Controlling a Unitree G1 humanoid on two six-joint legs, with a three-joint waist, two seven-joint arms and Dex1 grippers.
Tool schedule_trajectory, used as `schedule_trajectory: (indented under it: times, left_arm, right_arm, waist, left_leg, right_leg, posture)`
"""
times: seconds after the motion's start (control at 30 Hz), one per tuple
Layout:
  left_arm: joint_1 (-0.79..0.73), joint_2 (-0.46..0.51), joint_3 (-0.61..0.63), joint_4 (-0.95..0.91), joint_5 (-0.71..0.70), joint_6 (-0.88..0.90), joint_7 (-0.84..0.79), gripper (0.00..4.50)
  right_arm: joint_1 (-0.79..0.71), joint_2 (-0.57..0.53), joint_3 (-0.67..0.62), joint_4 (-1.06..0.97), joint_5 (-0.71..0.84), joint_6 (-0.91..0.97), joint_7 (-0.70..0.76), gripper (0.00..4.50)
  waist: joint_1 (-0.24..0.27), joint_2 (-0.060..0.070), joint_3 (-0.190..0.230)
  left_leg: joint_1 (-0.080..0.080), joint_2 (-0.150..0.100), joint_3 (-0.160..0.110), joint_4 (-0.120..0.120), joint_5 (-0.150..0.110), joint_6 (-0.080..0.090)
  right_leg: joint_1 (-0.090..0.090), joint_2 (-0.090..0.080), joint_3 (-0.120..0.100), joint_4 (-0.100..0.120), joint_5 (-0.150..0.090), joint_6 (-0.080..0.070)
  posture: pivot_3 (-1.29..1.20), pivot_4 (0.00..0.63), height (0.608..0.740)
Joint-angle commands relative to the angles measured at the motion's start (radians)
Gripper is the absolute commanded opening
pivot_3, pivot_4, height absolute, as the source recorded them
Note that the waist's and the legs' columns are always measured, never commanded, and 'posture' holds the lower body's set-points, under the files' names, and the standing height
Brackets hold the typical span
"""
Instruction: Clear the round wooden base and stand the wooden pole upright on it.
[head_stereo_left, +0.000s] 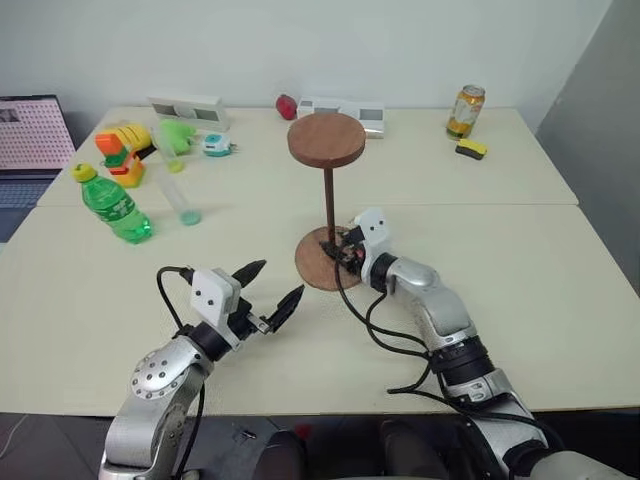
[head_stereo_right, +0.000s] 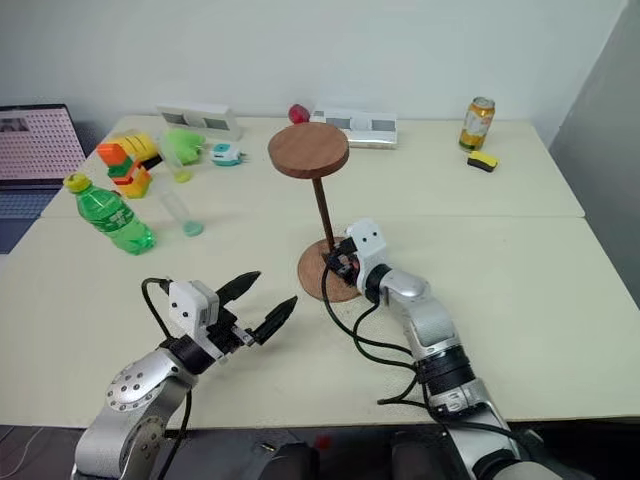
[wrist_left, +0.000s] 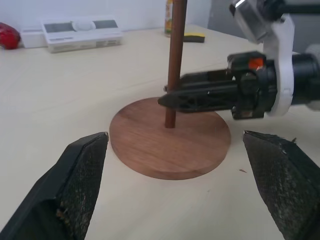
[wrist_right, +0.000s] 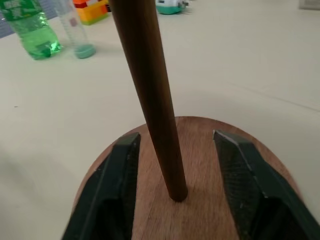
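The round wooden base (head_stereo_left: 314, 270) lies flat on the table's middle. The wooden pole (head_stereo_left: 328, 200) stands upright in its centre hole (wrist_right: 176, 195), with its smaller disc (head_stereo_left: 326, 139) on top. My right gripper (wrist_right: 175, 136) is low over the base, open, one finger on each side of the pole's foot with a gap on both sides. In the left wrist view the right gripper (wrist_left: 170, 100) is level beside the pole (wrist_left: 175, 60). My left gripper (head_stereo_left: 280, 278) is open and holds nothing, a short way front-left of the base (wrist_left: 170, 150).
A green bottle (head_stereo_left: 115, 208) and a clear tube with a teal cap (head_stereo_left: 180, 195) lie at the left. Toys (head_stereo_left: 125, 148), white devices (head_stereo_left: 187, 108), a red object (head_stereo_left: 287, 105), a can (head_stereo_left: 466, 110) and a yellow block (head_stereo_left: 470, 149) line the far side. A laptop (head_stereo_left: 30, 140) is far left.
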Motion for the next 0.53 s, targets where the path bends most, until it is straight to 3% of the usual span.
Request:
schedule_trajectory:
  times: [0.03,0.17,0.2,0.33,0.53]
  left_arm:
    - [-0.033,0.053,0.044,0.000,-0.066,0.063,-0.048,4.50]
    - [-0.131,0.245,0.064,0.076,-0.133,0.237,-0.190,4.50]
    - [-0.159,0.294,0.061,0.111,-0.096,0.223,-0.209,4.50]
    - [-0.339,0.437,0.056,0.317,-0.036,0.220,-0.290,4.50]
    - [-0.432,0.459,0.025,0.425,-0.018,0.182,-0.389,4.50]
  right_arm:
    - [-0.015,-0.068,0.005,-0.160,0.061,0.139,0.079,3.40]
    - [0.029,-0.289,-0.047,-0.331,0.173,0.298,0.242,4.20]
    - [0.048,-0.348,-0.071,-0.366,0.208,0.321,0.285,4.49]
    - [0.142,-0.557,-0.189,-0.464,0.314,0.364,0.410,4.49]
    - [0.243,-0.629,-0.202,-0.499,0.273,0.268,0.385,4.49]
  waist:
    - [-0.001,0.000,0.000]
    - [0.009,0.000,0.003]
    - [0.012,0.001,0.004]
    - [0.023,0.001,0.008]
    - [0.004,0.001,0.008]
  left_leg:
    - [0.000,0.000,0.000,0.000,0.000,0.000]
    - [-0.002,-0.001,-0.001,0.000,0.000,0.001]
    - [-0.002,-0.001,-0.002,0.000,0.000,0.001]
    - [-0.002,-0.003,-0.002,0.000,0.000,0.001]
    - [-0.002,-0.001,0.000,-0.001,0.000,0.001]
  right_leg:
    - [0.000,0.000,0.000,0.000,0.000,0.000]
    - [0.000,0.000,-0.001,-0.001,0.000,0.000]
    - [0.000,0.000,-0.003,-0.001,0.000,0.000]
    - [0.002,-0.001,-0.004,-0.003,0.000,0.000]
    - [0.001,0.000,-0.002,-0.005,0.000,0.000]
  posture:
    - [0.00,0.150,0.740]
    - [0.00,0.150,0.740]
    - [0.00,0.150,0.740]
    - [0.00,0.150,0.740]
    - [0.00,0.150,0.740]
